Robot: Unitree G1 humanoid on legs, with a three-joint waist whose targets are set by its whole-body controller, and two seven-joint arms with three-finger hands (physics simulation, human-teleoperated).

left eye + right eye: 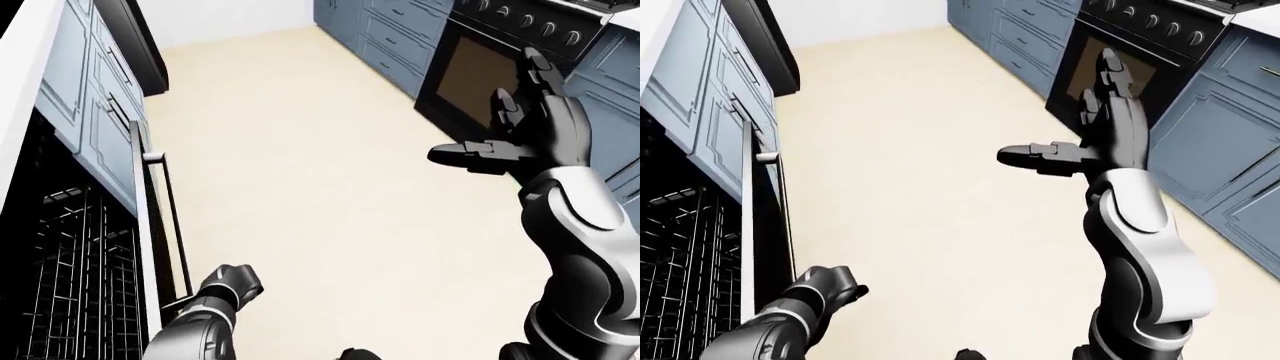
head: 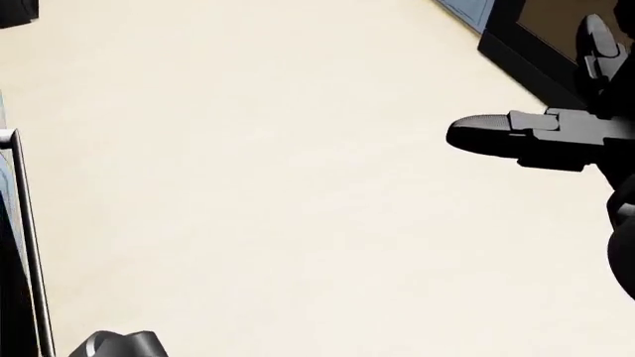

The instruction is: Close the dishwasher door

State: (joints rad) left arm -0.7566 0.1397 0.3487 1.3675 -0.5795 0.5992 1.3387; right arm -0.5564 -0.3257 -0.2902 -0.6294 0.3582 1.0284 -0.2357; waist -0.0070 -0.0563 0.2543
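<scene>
The dishwasher door (image 1: 148, 225) stands partly open at the left of the left-eye view and shows edge-on. Its bar handle (image 1: 172, 225) runs down the outer face. Dark wire racks (image 1: 60, 285) show inside the tub to the door's left. My left hand (image 1: 235, 281) is curled into a fist against the door's outer side, just right of the handle's lower end, with nothing in its fingers. My right hand (image 1: 505, 124) is held high at the right, flat and open, thumb out to the left. In the head view only the door's edge (image 2: 20, 245) and handle show.
A black oven (image 1: 480, 71) sits among blue cabinets (image 1: 385, 37) at the upper right. More blue cabinet fronts (image 1: 100, 127) line the left wall beyond the dishwasher. Cream floor (image 1: 300, 165) lies between the two rows.
</scene>
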